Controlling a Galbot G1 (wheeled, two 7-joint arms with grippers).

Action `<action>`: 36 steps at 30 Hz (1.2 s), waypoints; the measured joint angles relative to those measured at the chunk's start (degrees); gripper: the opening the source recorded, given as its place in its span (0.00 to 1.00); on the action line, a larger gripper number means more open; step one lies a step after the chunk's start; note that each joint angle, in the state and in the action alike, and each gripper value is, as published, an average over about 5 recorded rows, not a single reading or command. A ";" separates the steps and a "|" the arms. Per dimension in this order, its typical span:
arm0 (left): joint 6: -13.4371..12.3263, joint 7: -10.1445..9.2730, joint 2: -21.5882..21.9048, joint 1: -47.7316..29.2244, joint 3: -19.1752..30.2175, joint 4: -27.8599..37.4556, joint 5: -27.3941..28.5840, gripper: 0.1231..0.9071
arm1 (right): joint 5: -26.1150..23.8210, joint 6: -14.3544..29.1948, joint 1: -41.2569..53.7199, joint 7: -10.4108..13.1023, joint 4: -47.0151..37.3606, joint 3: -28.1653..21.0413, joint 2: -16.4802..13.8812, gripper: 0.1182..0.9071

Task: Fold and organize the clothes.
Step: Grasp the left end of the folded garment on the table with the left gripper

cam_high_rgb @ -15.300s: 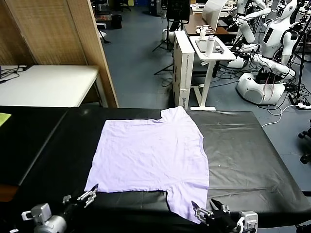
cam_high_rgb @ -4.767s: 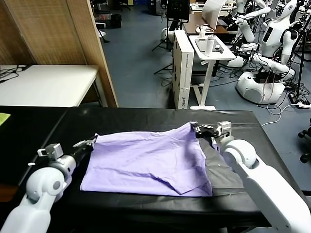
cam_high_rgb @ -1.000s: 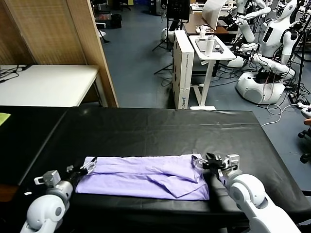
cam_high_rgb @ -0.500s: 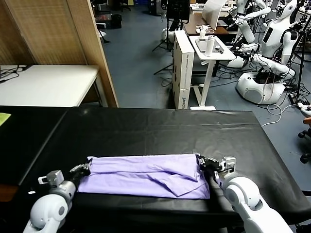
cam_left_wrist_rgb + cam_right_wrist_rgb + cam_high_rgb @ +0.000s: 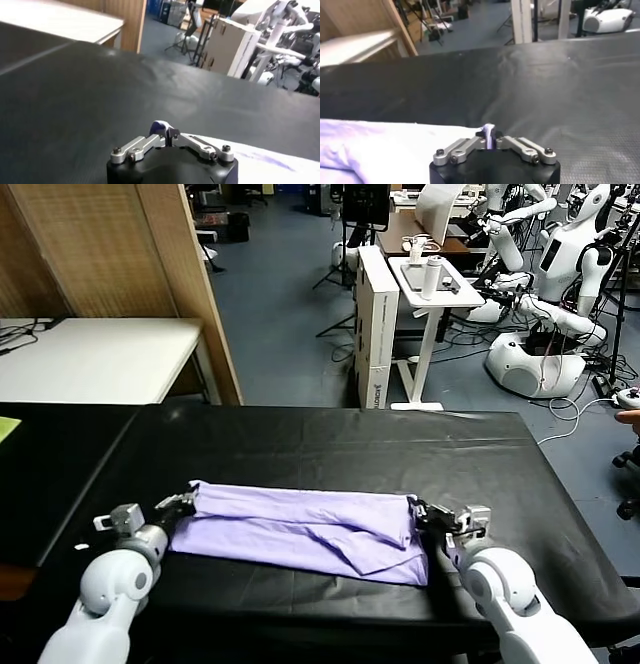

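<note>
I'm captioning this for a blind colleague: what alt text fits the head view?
A lavender T-shirt, folded into a long band, lies on a black table cover; the left gripper and right gripper are each letting go of one end. Behind: a robot lab.

floor: blue-grey (image 5: pixel 290 334) | left: woven screen (image 5: pixel 110 254), white table (image 5: pixel 100 359) | back: white cart (image 5: pixel 435 284)

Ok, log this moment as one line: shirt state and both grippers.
T-shirt: folded band on black table cover | left gripper: letting go of left end | right gripper: letting go of right end
</note>
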 joint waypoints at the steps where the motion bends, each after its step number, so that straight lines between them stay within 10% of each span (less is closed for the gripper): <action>1: 0.19 0.00 0.25 0.19 -0.20 -0.28 -0.13 0.57 | -0.04 0.31 -0.41 -0.36 0.72 0.34 -0.52 0.77; 9: 4.36 0.21 3.12 2.85 -2.50 -3.01 -5.77 0.99 | 2.67 1.01 -4.42 -0.74 7.04 4.03 -5.54 1.00; 18: 14.16 6.80 10.41 4.69 -6.23 -1.47 -21.24 1.00 | 5.21 1.09 -11.28 -0.71 13.99 10.24 -8.93 1.00; 36: 14.32 8.66 11.63 4.32 -5.67 1.99 -24.11 1.00 | 4.87 0.84 -14.96 -0.37 16.76 11.93 -7.73 1.00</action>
